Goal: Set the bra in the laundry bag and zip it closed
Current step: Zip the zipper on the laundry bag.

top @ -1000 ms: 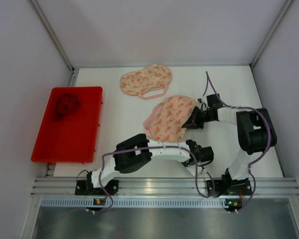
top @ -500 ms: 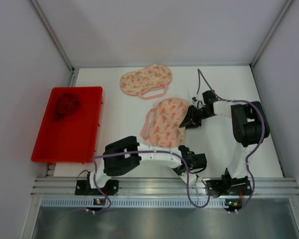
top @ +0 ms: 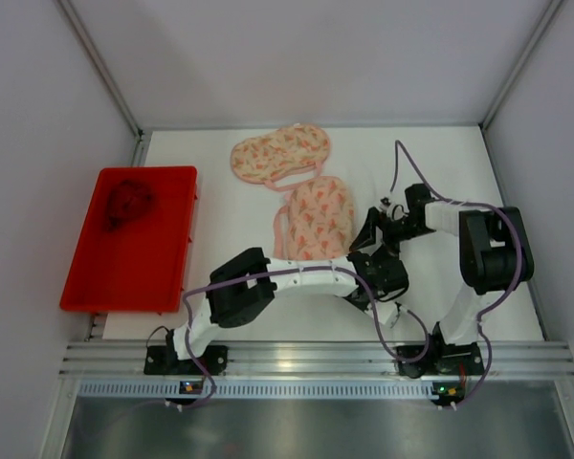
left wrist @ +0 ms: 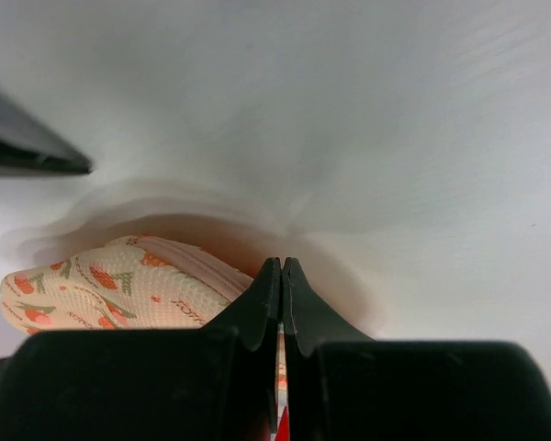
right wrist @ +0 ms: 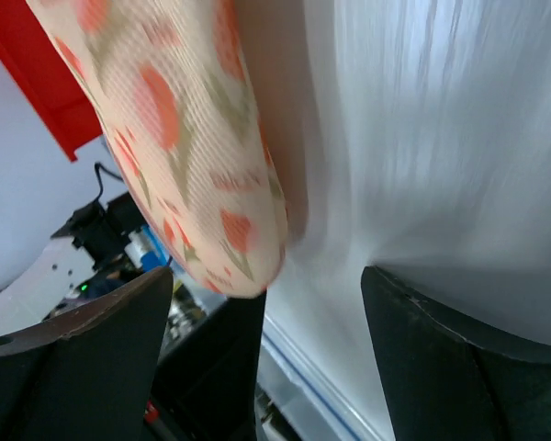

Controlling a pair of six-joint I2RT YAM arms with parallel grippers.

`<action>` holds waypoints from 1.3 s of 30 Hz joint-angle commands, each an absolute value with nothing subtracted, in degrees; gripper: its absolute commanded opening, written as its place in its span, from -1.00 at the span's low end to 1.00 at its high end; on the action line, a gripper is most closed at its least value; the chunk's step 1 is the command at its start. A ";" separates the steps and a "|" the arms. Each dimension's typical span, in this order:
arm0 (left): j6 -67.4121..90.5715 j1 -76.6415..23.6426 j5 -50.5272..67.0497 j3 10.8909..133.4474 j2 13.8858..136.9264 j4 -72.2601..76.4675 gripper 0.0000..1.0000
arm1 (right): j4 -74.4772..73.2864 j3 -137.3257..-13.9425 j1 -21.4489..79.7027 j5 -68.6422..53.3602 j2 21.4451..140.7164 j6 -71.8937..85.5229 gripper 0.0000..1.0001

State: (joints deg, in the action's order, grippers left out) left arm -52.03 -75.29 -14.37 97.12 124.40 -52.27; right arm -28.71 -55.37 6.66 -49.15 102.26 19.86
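The laundry bag (top: 316, 218), pale pink mesh with an orange tulip print and a pink zip, lies mid-table, and its end (right wrist: 211, 184) hangs just above the white surface. My left gripper (top: 387, 273) is at the bag's near right, shut (left wrist: 282, 276). A sliver of printed fabric shows between its fingers, and the bag (left wrist: 110, 289) runs off to its left. My right gripper (top: 371, 229) stands open beside the bag's right edge, its fingers (right wrist: 83, 358) wide apart and holding nothing. The bra (top: 126, 203), a dark red crumpled heap, lies in the red tray (top: 163, 277).
A second bag (top: 279, 153) of the same print lies near the back wall. The red tray takes up the table's left side. White walls close in the left, the back and the right, and a metal rail (top: 316, 359) runs along the near edge.
My right gripper has opened and let go of the bag's right edge. The left gripper has lifted a little, and the bag now lies narrower and more upright.
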 commanded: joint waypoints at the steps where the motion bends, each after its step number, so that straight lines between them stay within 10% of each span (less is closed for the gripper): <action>1: -51.77 -74.62 -14.33 99.49 124.54 -51.77 -1.00 | -26.92 -51.86 6.85 -55.89 101.42 20.12 0.68; 7: -51.68 -74.62 -14.24 99.32 123.93 -50.63 -1.00 | -24.44 -50.89 9.23 -58.62 103.00 22.41 0.34; 15: -51.42 -76.81 -11.25 95.90 120.07 -50.80 -1.00 | -27.23 -54.14 8.27 -57.75 105.47 20.31 -1.00; 27: -47.73 -82.97 -8.00 83.06 114.78 -50.45 -1.00 | -39.64 -69.78 5.45 -53.70 115.75 6.77 -0.98; 32: -45.88 -81.48 -9.31 86.30 117.32 -49.39 -1.00 | -41.39 -69.00 5.54 -52.91 112.60 7.47 0.17; 39: -45.96 -76.47 -11.86 93.25 119.36 -47.56 -1.00 | -49.12 -64.26 4.13 -51.67 104.87 2.38 0.46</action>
